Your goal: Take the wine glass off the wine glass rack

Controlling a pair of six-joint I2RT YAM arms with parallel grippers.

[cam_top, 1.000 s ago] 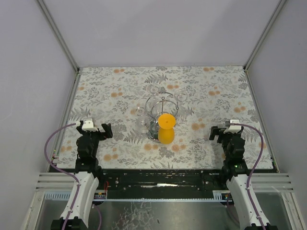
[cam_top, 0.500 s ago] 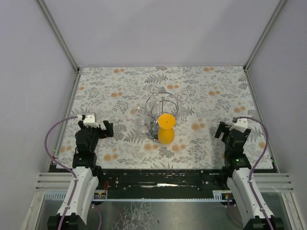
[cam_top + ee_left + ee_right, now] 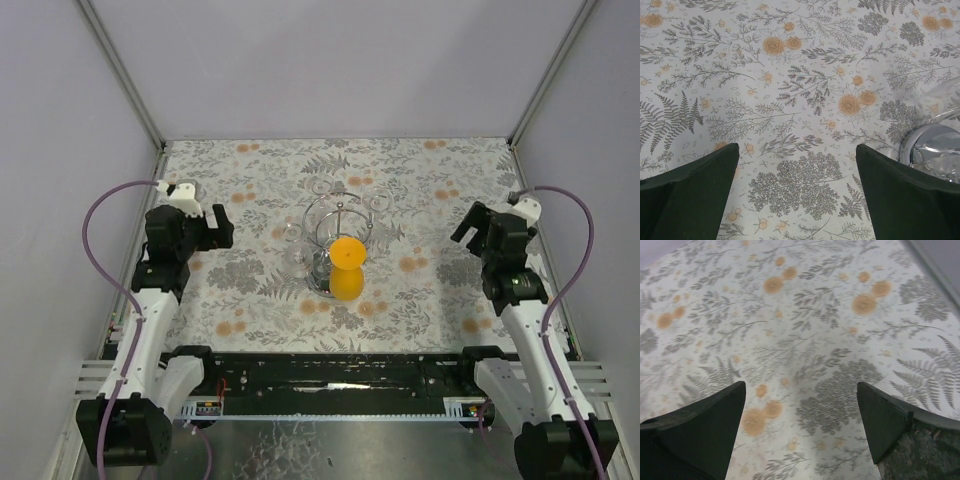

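So, approach stage: my left gripper [image 3: 220, 228] and right gripper [image 3: 468, 228] both gape empty, flanking the wine glass rack [image 3: 340, 212]; next I must close in on the orange wine glass [image 3: 346, 270]

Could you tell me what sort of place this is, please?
Probably a robotics test cell: plain panel walls enclose a floral-clothed table, left arm and right arm are mounted at its edge, and a wine glass rack stands mid-table.
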